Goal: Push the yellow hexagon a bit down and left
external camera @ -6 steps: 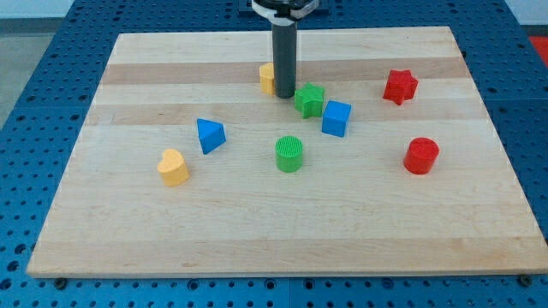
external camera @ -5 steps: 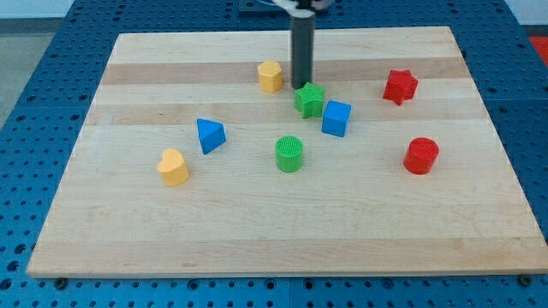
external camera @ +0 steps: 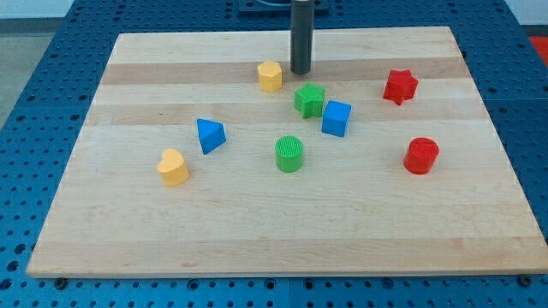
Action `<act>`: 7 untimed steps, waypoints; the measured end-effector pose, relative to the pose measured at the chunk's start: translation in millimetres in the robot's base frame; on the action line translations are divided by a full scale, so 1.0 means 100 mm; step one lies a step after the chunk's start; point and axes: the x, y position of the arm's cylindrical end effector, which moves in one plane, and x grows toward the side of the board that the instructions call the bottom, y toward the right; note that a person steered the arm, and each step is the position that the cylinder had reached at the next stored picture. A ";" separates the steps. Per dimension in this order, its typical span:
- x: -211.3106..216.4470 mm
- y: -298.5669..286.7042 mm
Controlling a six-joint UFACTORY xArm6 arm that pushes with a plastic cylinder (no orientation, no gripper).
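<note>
The yellow hexagon (external camera: pixel 271 76) sits on the wooden board (external camera: pixel 257 222) near the view's top, left of centre. My tip (external camera: pixel 300 72) is at the end of the dark rod, just to the right of the yellow hexagon and a little higher in the view, with a small gap between them. The green star (external camera: pixel 310 100) lies just below my tip.
A blue cube (external camera: pixel 336 118) touches the green star's right side. A green cylinder (external camera: pixel 289 154) is mid-board. A blue triangle (external camera: pixel 210 135) and a yellow heart (external camera: pixel 173 167) are at the left. A red star (external camera: pixel 400 86) and a red cylinder (external camera: pixel 420 156) are at the right.
My tip has moved from beside the yellow hexagon, to the right and then up toward the view's top. The blocks have not visibly moved.
</note>
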 end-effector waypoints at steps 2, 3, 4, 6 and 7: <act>0.00 0.00; 0.03 -0.12; -0.12 -0.10; -0.15 -0.15; -0.07 -0.27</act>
